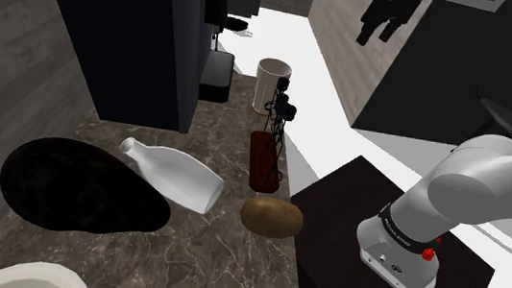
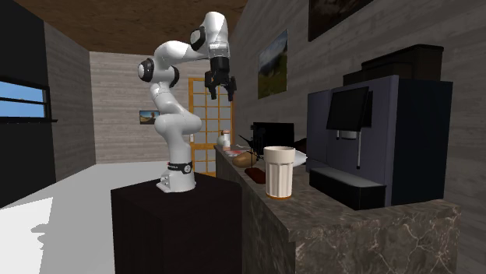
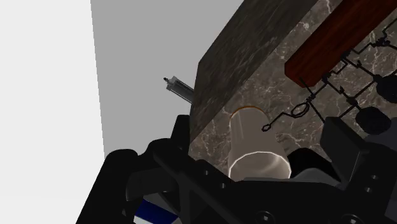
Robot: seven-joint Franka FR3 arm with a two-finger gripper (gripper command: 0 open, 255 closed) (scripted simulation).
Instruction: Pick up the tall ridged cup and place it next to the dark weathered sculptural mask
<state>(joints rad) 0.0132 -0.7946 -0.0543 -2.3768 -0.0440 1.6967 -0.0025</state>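
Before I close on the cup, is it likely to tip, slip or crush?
The cup stands upright, taller than wide, close to the counter edge, so a sideways nudge could probably tip it. It looks empty through its open top, so it is likely light. The ridged wall should offer some grip, and it looks rigid.

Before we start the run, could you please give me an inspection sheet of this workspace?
Surface: dark marbled counter beside the stand.
Job's things: pale ridged cup upright near one end of the counter; black mask lying flat, well apart from it.
Clutter: white bottle on its side, potato, wire ornament on a red-brown base, white rounded item.
Grippers: black gripper open, holding nothing, high above the counter.
Cables: nothing seen.
Surroundings: coffee machine next to the cup; framed pictures on the wall.
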